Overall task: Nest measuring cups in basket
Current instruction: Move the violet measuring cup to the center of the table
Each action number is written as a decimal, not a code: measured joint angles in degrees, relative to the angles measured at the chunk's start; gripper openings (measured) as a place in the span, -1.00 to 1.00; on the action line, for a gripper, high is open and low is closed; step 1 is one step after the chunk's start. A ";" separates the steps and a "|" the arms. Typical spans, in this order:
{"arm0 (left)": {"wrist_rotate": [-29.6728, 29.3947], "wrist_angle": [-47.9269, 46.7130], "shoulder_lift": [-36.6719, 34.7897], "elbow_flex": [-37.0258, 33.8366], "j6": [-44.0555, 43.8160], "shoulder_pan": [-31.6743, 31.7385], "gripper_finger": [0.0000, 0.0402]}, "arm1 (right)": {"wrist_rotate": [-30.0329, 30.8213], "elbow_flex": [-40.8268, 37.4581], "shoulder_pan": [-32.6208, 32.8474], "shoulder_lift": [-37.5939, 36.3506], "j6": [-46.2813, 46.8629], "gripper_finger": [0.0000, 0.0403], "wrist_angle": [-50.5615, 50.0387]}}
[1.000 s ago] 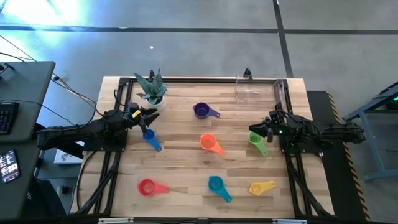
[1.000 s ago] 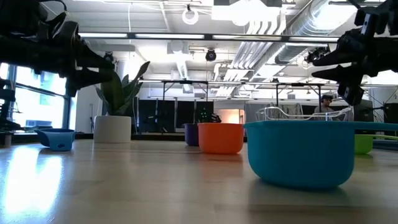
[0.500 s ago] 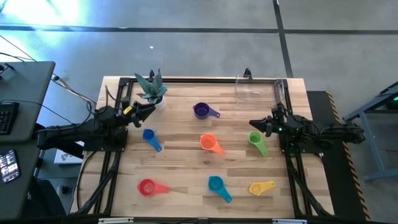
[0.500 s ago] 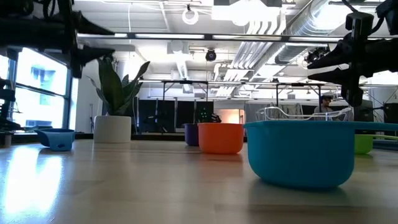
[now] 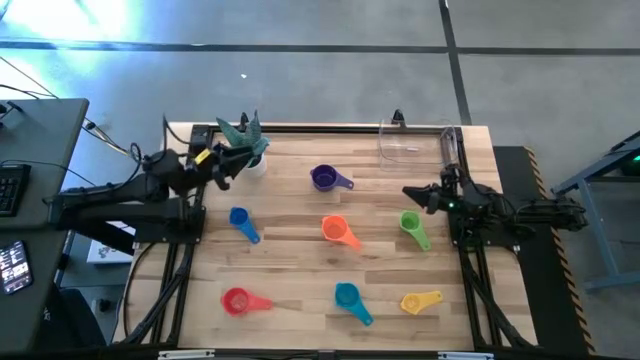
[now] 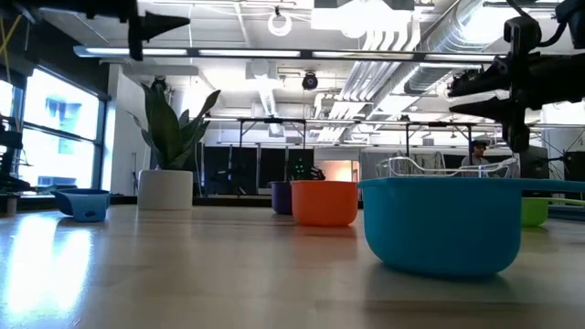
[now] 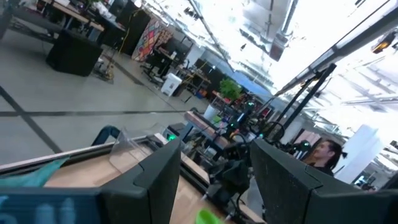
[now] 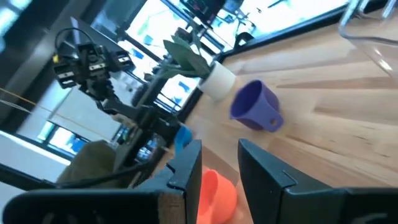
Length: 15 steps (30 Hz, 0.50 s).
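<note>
Near edge of tabletop [image 5: 290, 250]: red cup [image 5: 236, 300], teal cup [image 5: 347, 295], yellow cup [image 5: 413, 301]. Mid: blue cup [image 5: 238, 217], orange cup [image 5: 333, 228], green cup [image 5: 409, 222]. Farther: purple cup [image 5: 323, 178]. Basket [image 5: 418, 142] at far right corner, empty. Left claw [image 5: 228, 165] spread, empty, beside plant [image 5: 244, 143]. Right claw [image 5: 412, 195] spread, empty, just beyond green cup.

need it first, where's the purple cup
High view: the purple cup sits at the table's far middle, between the plant and basket.
</note>
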 joint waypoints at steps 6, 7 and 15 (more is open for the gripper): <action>-0.62 -0.18 10.54 6.34 4.67 0.00 -0.07 | -0.02 0.00 0.00 0.00 0.00 -0.52 2.21; -0.54 -0.15 12.21 7.21 6.26 0.00 -0.07 | -0.02 0.00 0.00 0.00 0.00 -0.52 2.33; 2.13 -0.19 25.43 15.05 20.76 0.24 -0.07 | -0.33 0.00 0.00 0.00 -0.01 -0.52 2.62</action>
